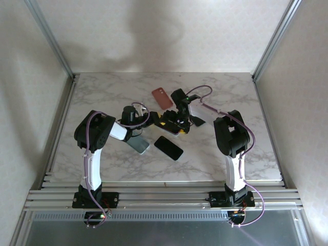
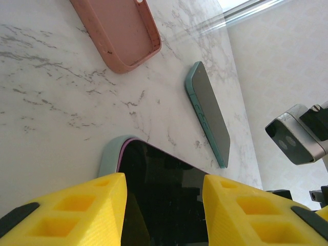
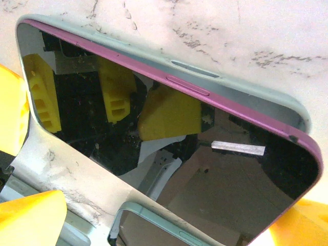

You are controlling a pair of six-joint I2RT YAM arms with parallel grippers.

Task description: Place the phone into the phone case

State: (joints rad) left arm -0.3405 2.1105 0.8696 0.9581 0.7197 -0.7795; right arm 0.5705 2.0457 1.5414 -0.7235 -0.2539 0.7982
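The white marble-patterned table (image 1: 102, 154) carries everything. On it, just below and between the yellow fingers of the left gripper (image 2: 163, 180), lies the pale grey-green rubbery phone case (image 2: 109, 154). The slim magenta-rimmed, black-glass phone (image 2: 154, 169) rests in it, its far end poking out ahead of the fingertips. I cannot tell whether those fingers pinch it or merely straddle it. The right gripper (image 1: 177, 122) hangs over the same phone with its jaws spread wide, and they seem to hold nothing. Beneath that gripper, the magenta edge rides above the case lip along one long side, so the phone looks only partly seated.

By its look the phone is light and rigid, with slick glass that could scratch, while the case is soft and will flex. It is probably best pressed at the corners and rim, or held by the long edges, not at mid-screen. A salmon-pink empty case (image 2: 120, 31) lies ahead-left of the left fingers, and a teal-edged phone (image 2: 207, 115) ahead-right.
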